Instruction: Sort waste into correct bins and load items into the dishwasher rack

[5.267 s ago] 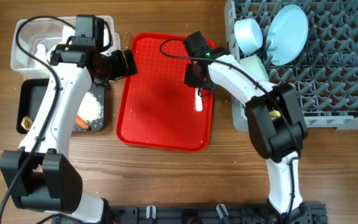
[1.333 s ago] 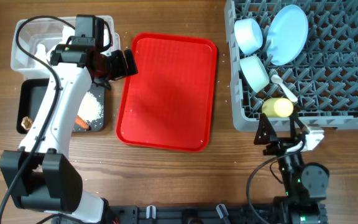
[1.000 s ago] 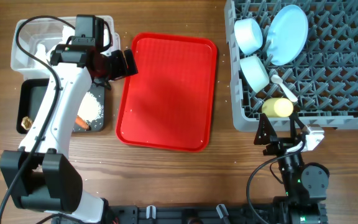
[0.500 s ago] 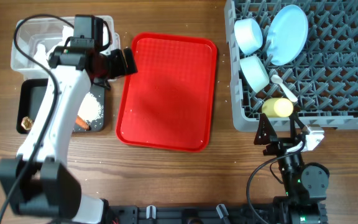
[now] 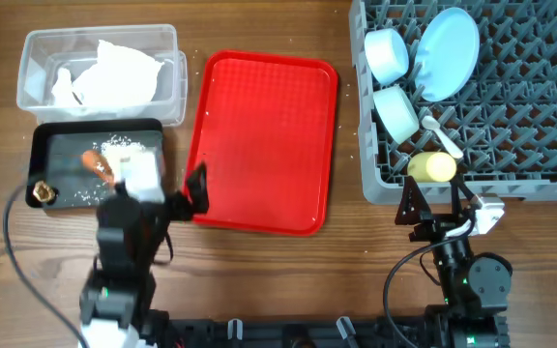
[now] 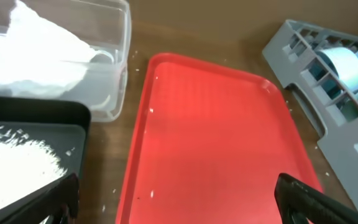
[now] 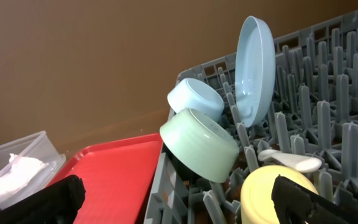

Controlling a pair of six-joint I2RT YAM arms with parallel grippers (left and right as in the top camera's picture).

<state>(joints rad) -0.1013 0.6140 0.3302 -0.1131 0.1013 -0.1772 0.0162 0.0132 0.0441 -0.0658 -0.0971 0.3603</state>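
Standing loaded with plate [image 5: 450, 41], bowls [image 5: 387, 53], cup [image 5: 431, 168], spoon [image 5: 443, 135]: dishwasher rack [image 5: 530, 116], right; left claw [image 6: 176, 193] and right claw [image 7: 176, 199] both spread wide, empty, near side of counter [image 5: 278, 280]

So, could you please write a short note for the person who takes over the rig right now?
Left gripper: open, empty, over the near end of the red tray.
Right gripper: open, empty, in front of the dishwasher rack.
Napkin lies in the clear tub; rice, carrot and brown lump lie in the black tray.
Plate, upper bowl, lower bowl, yellow cup and white spoon are in the rack.
The red tray holds only white specks.
Left to do: I cannot see the wrapper; check it.
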